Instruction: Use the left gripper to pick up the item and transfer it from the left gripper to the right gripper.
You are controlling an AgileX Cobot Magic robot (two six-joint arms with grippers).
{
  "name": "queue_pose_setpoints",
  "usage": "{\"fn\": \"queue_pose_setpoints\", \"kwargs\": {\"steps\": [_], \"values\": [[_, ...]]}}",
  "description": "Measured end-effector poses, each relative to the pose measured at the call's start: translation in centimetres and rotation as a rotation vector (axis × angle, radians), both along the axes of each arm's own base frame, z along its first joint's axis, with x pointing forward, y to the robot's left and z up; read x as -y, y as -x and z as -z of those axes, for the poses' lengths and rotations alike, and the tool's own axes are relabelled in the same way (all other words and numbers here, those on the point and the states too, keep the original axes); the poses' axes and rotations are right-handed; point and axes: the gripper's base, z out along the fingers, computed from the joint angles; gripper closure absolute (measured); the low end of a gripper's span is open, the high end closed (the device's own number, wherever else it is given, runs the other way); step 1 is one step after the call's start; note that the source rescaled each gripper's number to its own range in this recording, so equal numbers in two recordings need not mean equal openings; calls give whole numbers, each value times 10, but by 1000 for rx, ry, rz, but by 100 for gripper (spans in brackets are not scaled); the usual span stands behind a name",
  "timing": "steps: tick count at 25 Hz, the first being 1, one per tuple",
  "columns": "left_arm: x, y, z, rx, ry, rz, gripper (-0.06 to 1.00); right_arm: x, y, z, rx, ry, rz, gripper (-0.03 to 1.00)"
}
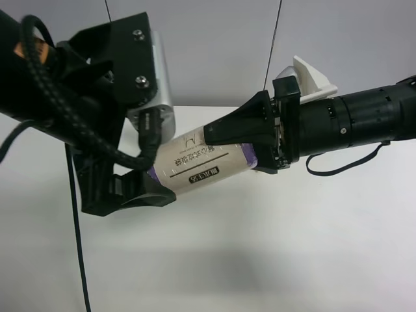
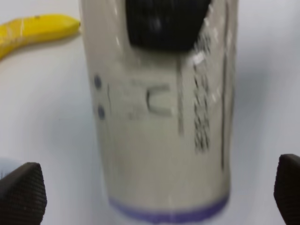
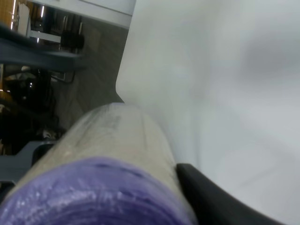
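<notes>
My left gripper [image 1: 153,162] stands spread, plates clear of the item [image 1: 201,166], which hangs centre-frame in the high view, long axis tilting toward upper right; there my right gripper [image 1: 237,146] pinches its far purple end.

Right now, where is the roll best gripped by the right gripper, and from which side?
Probably across the round wall of the roll near its purple end, coming lengthwise from the exterior high view's right, as the right gripper does; the open left gripper flanks the other end.
</notes>
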Motion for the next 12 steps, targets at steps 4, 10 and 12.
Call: {"fn": "queue_pose_setpoints", "kwargs": {"steps": [4, 10, 12], "values": [[-17, 12, -16, -8, 8, -47, -4, 0, 1, 1, 3, 10, -9, 97], [-45, 37, -42, -37, 85, -132, -4, 0, 1, 1, 4, 16, -15, 97], [-55, 46, -49, -49, 108, -155, -4, 0, 1, 1, 4, 16, -15, 97]]}}
